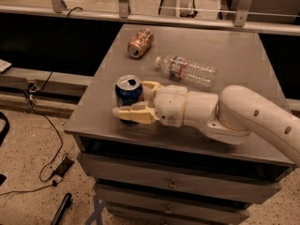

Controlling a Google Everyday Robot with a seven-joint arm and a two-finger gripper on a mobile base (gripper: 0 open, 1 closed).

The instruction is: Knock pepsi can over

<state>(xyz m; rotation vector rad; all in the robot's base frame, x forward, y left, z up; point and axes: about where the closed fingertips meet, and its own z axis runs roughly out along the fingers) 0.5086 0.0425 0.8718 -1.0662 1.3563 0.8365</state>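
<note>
The pepsi can (128,92), dark blue with an opened silver top, stands upright near the front left of the grey table (234,46). My gripper (131,97) reaches in from the right at can height and its two cream fingers are closing around the can. The near finger (133,113) lies across the can's lower front. The far finger (150,86) is at its back right. The white arm (243,114) stretches off to the right edge.
A gold-brown can (140,43) lies on its side at the back left of the table. A clear plastic bottle (187,70) lies just behind my wrist. Drawers sit below the tabletop. Cables trail on the floor at the left.
</note>
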